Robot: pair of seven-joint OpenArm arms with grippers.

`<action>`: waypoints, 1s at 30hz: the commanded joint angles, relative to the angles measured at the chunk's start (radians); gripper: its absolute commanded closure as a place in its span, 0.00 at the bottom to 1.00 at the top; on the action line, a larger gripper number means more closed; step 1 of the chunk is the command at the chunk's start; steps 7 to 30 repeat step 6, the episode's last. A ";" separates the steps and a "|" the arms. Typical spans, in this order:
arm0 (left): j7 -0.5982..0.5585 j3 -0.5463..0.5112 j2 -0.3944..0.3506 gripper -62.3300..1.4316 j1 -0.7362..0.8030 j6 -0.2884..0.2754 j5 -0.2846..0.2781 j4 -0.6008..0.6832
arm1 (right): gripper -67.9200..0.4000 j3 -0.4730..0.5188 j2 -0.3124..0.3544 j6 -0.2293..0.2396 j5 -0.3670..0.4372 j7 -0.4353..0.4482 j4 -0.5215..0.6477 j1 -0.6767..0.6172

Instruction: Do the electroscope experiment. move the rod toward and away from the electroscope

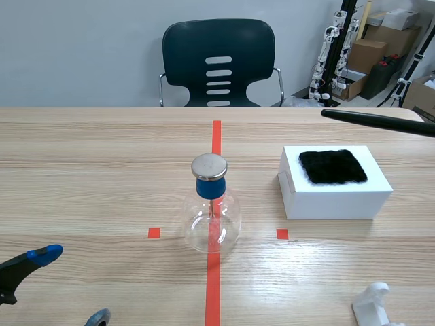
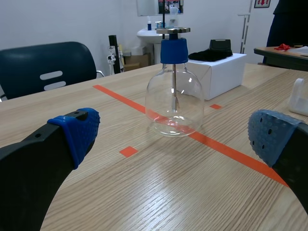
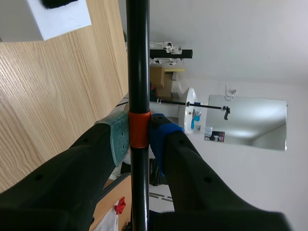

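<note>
Above the far right of the bench, my right hand grips the rod, whose tip is well apart from the electroscope standing mid-bench. I judge the passes toward and away are not yet done. My left hand rests wide and empty.

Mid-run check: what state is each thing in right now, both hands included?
Flask: upright, nothing touching it.
Rod: held roughly level in the air, tip well to the side of the flask.
Right hand: shut on the rod at its orange band.
Left hand: open, empty, low.
Cloth: lying flat on the white box.
</note>
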 commanded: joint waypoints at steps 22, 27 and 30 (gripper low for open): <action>-0.018 -0.005 -0.006 0.00 -0.003 -0.001 -0.006 0.013 | 0.97 0.016 0.011 -0.014 0.011 -0.003 0.010 0.009; -0.018 -0.005 -0.006 0.00 -0.003 -0.001 -0.006 0.013 | 0.97 0.016 0.011 -0.014 0.011 -0.003 0.010 0.009; -0.018 -0.005 -0.006 0.00 -0.003 -0.001 -0.006 0.013 | 0.97 0.016 0.011 -0.014 0.011 -0.003 0.010 0.009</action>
